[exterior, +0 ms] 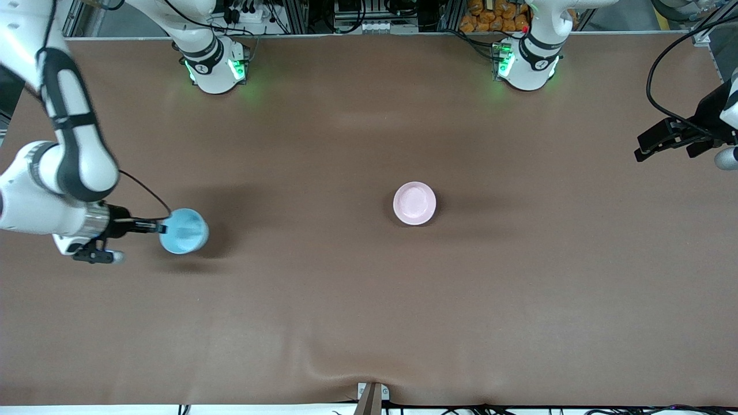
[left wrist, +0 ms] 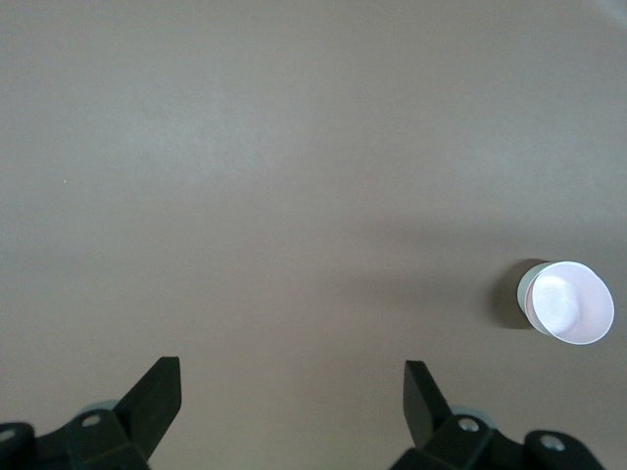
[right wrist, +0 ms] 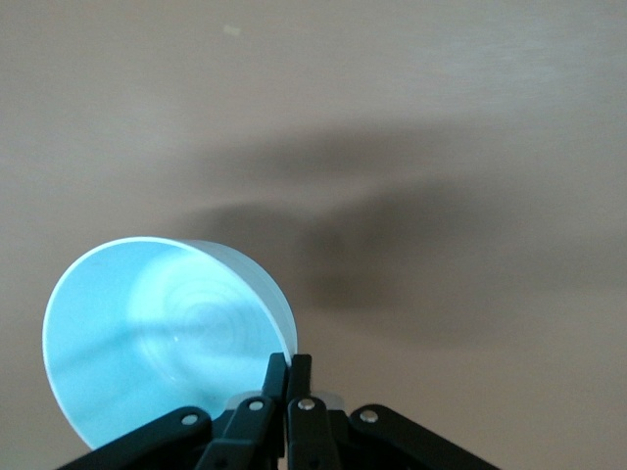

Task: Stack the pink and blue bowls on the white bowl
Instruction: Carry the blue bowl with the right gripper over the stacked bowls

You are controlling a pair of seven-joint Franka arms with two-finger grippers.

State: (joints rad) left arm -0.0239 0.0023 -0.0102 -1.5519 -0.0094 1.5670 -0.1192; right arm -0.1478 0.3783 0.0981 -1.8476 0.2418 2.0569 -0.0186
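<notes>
Blue bowl (exterior: 184,231), glossy, tilted, pinched at its rim by right gripper (exterior: 163,228); left gripper (exterior: 663,143) fingers spread, seemingly idle.

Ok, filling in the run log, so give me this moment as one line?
right gripper: jaws shut on blue bowl's rim, over right arm's table end | left gripper: open, waiting | pink bowl: mid-table

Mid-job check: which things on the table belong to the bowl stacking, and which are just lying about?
Part of the job:
- blue bowl, lifted by its rim in the shut right claw, toward the right arm's end
- pink bowl, mid-table; whether the white bowl sits under it cannot be told
- left claw, open, waiting at its end

Lying about:
- nothing else visible
</notes>
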